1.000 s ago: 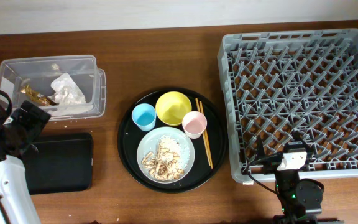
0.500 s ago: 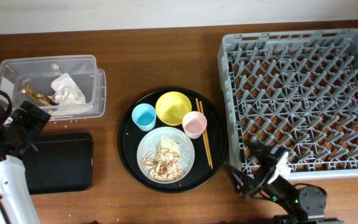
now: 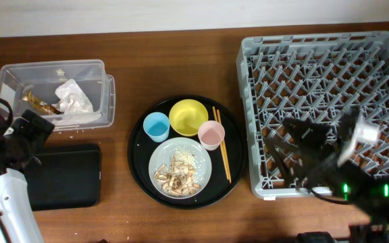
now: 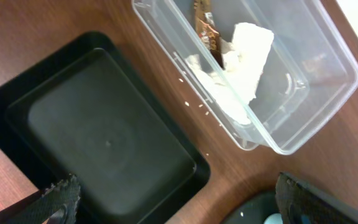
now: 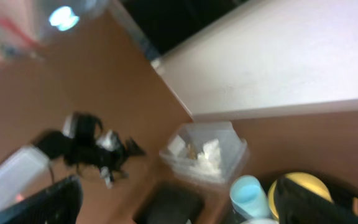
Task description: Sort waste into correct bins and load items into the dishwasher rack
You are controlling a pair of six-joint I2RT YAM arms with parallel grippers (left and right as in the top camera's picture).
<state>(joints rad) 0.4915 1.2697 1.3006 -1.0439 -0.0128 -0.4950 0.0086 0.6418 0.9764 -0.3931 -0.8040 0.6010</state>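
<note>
Here, the left gripper (image 4: 176, 185) is hanging with its fingers spread wide and gripping nothing. In its wrist view the two dark fingertips (image 4: 64, 193) are showing at the bottom corners, and the shallow black tray (image 4: 104, 137) is lying beneath and between them. The clear tub (image 4: 328, 56) is sitting just beyond that tray, apart from the fingers. It is holding the crumpled white napkin (image 4: 244, 56) and the brown-gold wrapper (image 4: 207, 28), which are touching each other. The wrapper is carrying some print, but it is too small to read.

The right gripper (image 3: 290, 152) is showing as a blur over the near left part of the grey dishwasher rack (image 3: 248, 101). Its fingers are likewise standing wide apart, with nothing between them.

The dishes are sitting well apart from both grippers, on the round black tray (image 3: 137, 155) between the tub and the rack. The yellow bowl (image 3: 188, 117) is standing at the back, with the light-blue cup (image 3: 157, 126) just to its left and the pink cup (image 3: 211, 134) just to its right. The pale plate (image 3: 161, 162) is lying in front of them and bearing the beige food scraps (image 3: 177, 174) and rice-like bits. The wooden chopsticks (image 3: 221, 145) are lying along the tray's right side, beside the pink cup.

The right wrist view is too blurred to give any lettering.
</note>
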